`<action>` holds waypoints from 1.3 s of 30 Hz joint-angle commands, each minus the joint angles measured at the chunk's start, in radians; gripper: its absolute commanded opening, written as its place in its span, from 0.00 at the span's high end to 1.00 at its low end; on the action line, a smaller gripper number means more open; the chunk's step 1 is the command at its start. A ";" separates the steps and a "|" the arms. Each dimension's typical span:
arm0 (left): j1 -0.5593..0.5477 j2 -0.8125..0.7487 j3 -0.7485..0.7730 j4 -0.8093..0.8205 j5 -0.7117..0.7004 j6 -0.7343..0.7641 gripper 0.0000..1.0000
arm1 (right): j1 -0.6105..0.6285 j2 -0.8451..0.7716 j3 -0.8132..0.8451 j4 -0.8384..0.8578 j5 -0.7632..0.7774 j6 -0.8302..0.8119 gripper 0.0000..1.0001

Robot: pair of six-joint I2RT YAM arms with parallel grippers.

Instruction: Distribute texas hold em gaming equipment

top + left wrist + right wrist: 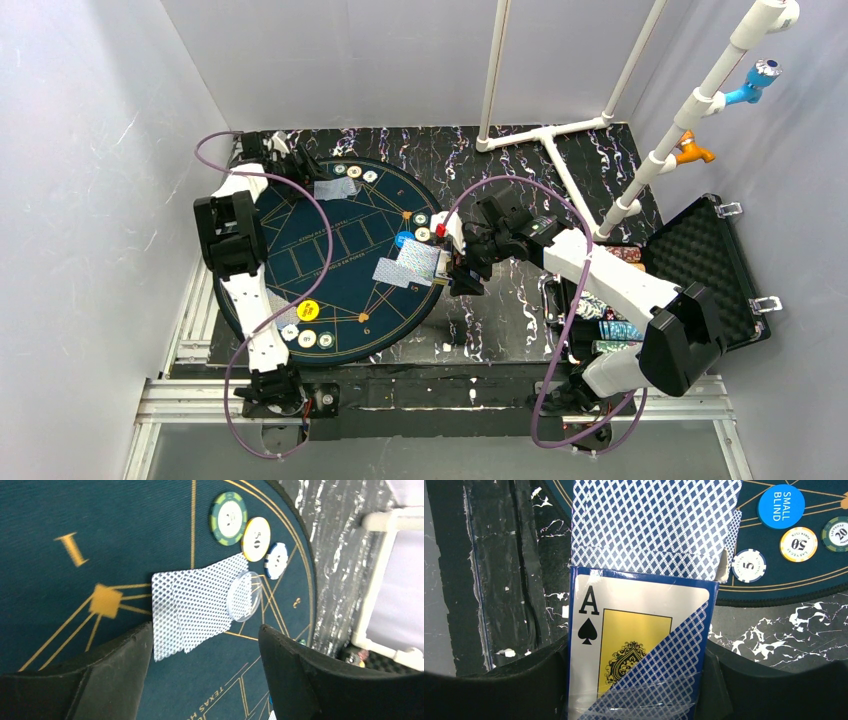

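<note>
Across mat (300,250) on tabletop (500,320), seemingly over halfway: cards (195,605) and chips (228,518) laid at far seat beneath released left pincer (205,645), right seat likewise served, near seat holding yellow disc (308,310) and cards, right pincer (636,652) grasping card box (634,625).

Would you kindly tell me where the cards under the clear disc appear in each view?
Top external: cards at the mat's far edge.
Left wrist: cards at centre, ahead of the left tool.
Right wrist: not in view.
Shared landmark: the dark-blue mat.
</note>
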 commanded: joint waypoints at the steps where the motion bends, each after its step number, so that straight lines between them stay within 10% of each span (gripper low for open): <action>1: 0.017 -0.155 -0.039 -0.065 -0.185 0.078 0.19 | -0.003 -0.015 0.038 0.021 -0.029 -0.013 0.99; 6: 0.026 -0.268 -0.058 -0.122 -0.187 0.159 0.02 | -0.002 -0.025 0.037 0.023 -0.028 -0.013 0.99; 16: -0.097 -0.653 -0.459 -0.083 0.508 0.122 0.14 | 0.000 -0.039 0.025 0.026 -0.030 -0.016 0.99; 29: -0.487 -0.798 -0.654 -0.059 0.536 0.072 0.28 | 0.006 -0.046 0.033 0.039 -0.029 0.000 0.99; 39: -0.525 -0.768 -0.641 -0.103 0.475 0.086 0.67 | 0.005 -0.061 0.037 0.031 -0.023 -0.001 0.99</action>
